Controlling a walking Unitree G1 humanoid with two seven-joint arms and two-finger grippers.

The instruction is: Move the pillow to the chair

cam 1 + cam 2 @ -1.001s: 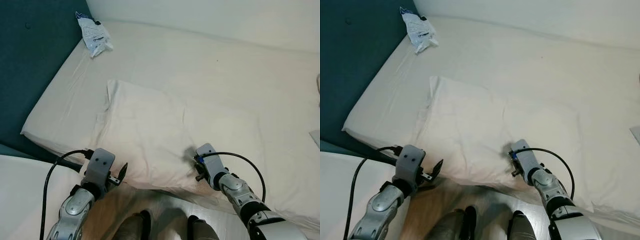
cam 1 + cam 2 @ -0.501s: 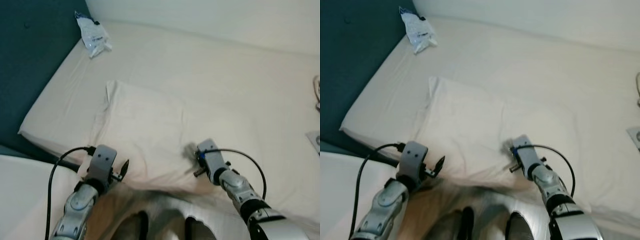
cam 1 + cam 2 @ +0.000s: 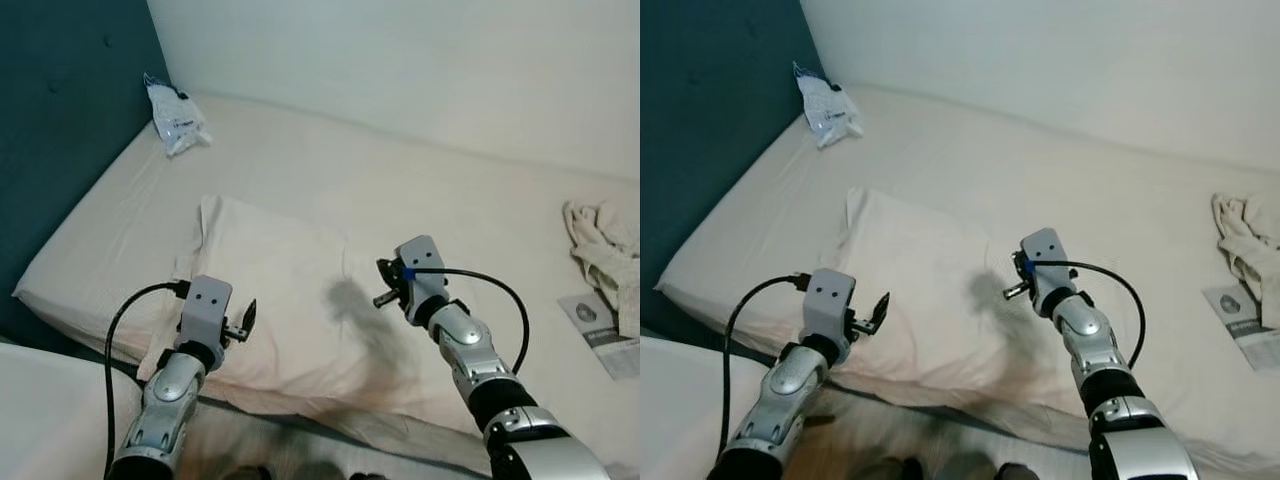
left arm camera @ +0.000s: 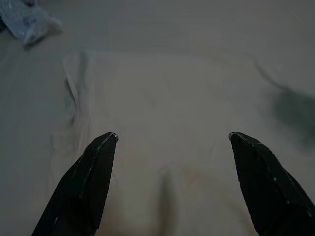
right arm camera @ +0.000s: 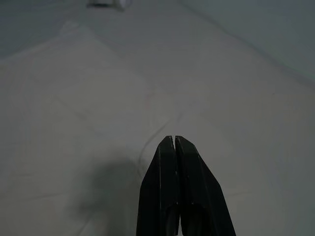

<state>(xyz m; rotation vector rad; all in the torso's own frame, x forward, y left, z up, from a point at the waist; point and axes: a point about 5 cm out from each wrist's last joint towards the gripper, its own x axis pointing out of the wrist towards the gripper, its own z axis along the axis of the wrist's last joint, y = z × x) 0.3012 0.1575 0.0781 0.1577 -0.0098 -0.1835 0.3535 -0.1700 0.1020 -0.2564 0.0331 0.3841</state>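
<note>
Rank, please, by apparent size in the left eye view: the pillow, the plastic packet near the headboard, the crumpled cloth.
1. pillow
2. crumpled cloth, partly cut off by the frame edge
3. plastic packet, farther away, so this order is unsure

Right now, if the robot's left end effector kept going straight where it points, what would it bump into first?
Most likely the pillow. The left end effector is open and the pillow lies right ahead between its fingers, though how far is unclear.
</note>
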